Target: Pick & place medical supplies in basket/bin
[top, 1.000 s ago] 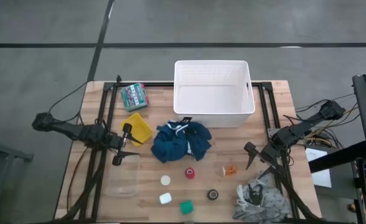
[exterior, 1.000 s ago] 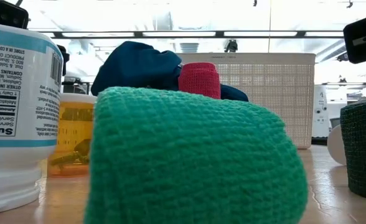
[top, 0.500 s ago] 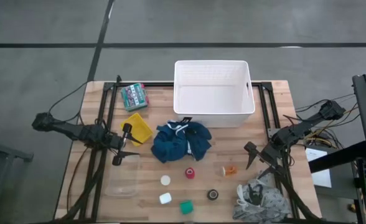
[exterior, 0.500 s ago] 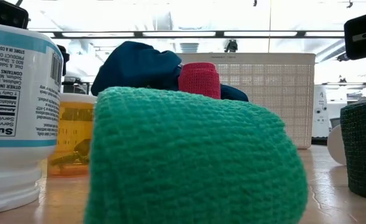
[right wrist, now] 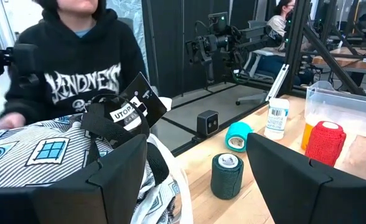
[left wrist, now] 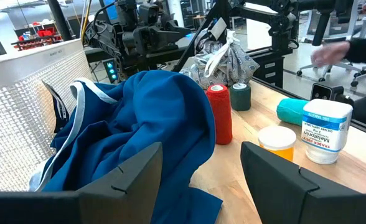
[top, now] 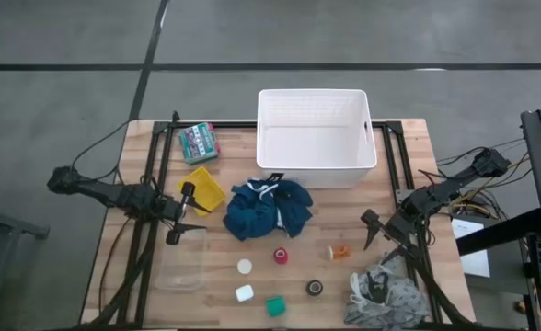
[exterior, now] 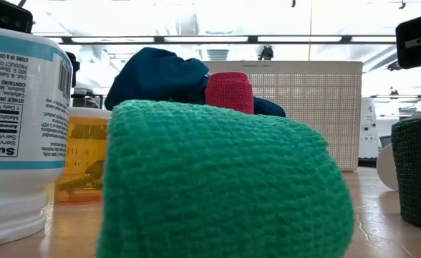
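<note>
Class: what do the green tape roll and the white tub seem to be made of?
Green tape roll: seemingly woven elastic fabric, matte; a crinkled mesh weave shows. White tub: probably moulded plastic, smooth inside; its walls show fine regular perforations in the low view.

Both arms were dark, slim, jointed links, black cables trailing off the table edges. Left gripper [top: 180, 213]: two black fingers on a dark wrist block; wrist view showed broad flat matte-black fingers [left wrist: 128, 180] with angular notched inner edges. Right gripper [top: 379, 233]: same two-finger build, fingers [right wrist: 124, 165] black, wide, bevelled. Cable bundle ran behind the right arm's base.
</note>
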